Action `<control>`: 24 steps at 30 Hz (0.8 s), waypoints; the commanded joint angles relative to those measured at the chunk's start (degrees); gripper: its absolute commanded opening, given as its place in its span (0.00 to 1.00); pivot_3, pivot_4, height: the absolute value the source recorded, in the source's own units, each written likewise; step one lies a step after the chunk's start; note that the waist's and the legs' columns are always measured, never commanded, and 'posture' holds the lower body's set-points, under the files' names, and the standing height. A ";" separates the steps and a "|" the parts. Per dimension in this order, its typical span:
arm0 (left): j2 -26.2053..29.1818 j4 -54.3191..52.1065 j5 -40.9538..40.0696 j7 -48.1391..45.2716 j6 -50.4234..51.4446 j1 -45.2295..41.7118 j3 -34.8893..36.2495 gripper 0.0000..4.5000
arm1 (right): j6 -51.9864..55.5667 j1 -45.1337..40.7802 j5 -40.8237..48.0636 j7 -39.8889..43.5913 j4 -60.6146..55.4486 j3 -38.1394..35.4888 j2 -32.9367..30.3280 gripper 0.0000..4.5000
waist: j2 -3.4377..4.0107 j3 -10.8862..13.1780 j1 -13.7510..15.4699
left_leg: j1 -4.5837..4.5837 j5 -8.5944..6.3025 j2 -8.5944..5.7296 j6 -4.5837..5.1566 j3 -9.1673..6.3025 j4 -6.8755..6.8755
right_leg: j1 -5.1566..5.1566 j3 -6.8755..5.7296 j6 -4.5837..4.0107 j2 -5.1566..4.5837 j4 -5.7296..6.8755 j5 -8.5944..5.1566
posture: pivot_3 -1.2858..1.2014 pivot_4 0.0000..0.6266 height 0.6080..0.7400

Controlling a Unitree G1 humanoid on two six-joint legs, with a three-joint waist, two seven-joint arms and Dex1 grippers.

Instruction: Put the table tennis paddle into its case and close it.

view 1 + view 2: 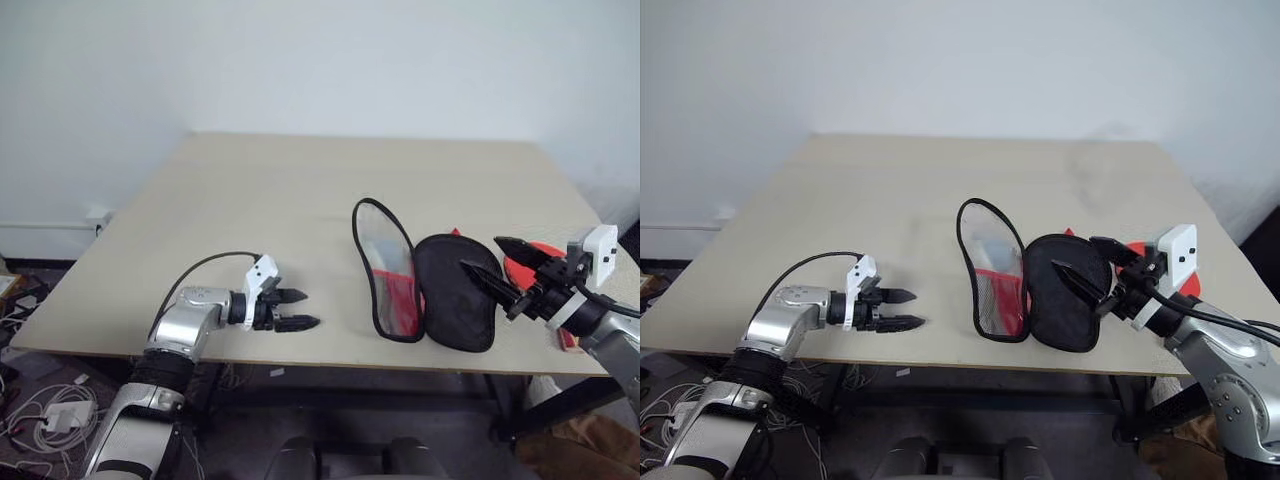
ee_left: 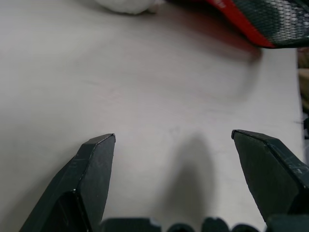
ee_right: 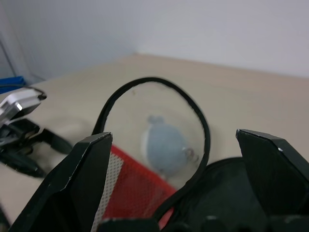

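Pale wooden surface (image 1: 300, 200) against a white wall. Near the front edge, right of centre: the case (image 1: 1040, 285), unzipped and spread into two halves. Left half propped up on its edge, black piping round a see-through panel, red fabric low inside; right half lying flat, black lining upward. Just behind and to the right of the flat half, a patch of red, mostly hidden by the right arm: apparently the table tennis paddle (image 1: 522, 264), lying on the surface outside the case, handle not discernible. Right gripper (image 1: 1085, 262) raised above the surface at the right edge of the case, black fingers spread wide with nothing between them, tips over the flat black half, pointing toward the upright half; contact with the fabric not clear. In the right wrist view, same two fingers (image 3: 77, 183) wide apart, framing the piped rim of the upright half and the red mesh below it. Left gripper (image 1: 297, 309) low over the bare surface near the front edge, well apart from the case to its left, pointing toward it, fingers likewise spread and empty. In the left wrist view, both fingertips (image 2: 96, 159) just above bare wood, a strip of red edge and black mesh of the case at the far corner.
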 commanded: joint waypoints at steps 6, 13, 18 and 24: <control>1.83 -2.48 -0.03 -2.75 1.68 -3.11 0.20 0.91 | -3.19 -4.41 -4.83 -7.39 2.27 0.12 5.76 0.99 | -0.09 0.03 0.21 | -0.04 0.00 0.00 0.00 0.00 0.02 | 0.00 0.00 0.01 0.00 0.00 0.00 | 0.52 0.00 1.00; 1.95 -6.05 -1.32 -6.93 5.52 -5.14 -0.61 0.91 | 0.70 -3.68 -11.41 -13.84 5.97 -1.00 4.40 0.99 | -0.08 0.04 0.19 | -0.06 0.00 -0.01 0.00 0.02 0.02 | -0.02 0.01 0.00 -0.01 0.00 0.00 | 0.52 0.00 1.00; 0.14 -8.85 -1.41 -7.47 7.71 -5.27 -3.01 0.91 | 5.04 -3.23 -14.28 -18.02 9.08 -3.64 3.20 0.99 | -0.07 0.04 0.08 | -0.03 0.00 -0.01 0.00 0.04 0.00 | 0.00 0.03 0.01 -0.01 0.00 0.01 | 0.52 0.00 1.00; -1.16 -11.19 -0.87 -9.69 9.63 -6.89 -7.55 0.91 | 10.86 -2.78 -14.83 -18.64 15.60 -8.12 0.76 0.99 | -0.07 0.05 0.17 | -0.03 0.00 -0.01 0.01 0.06 0.03 | 0.02 0.06 0.00 0.00 0.00 0.01 | 0.52 0.00 1.00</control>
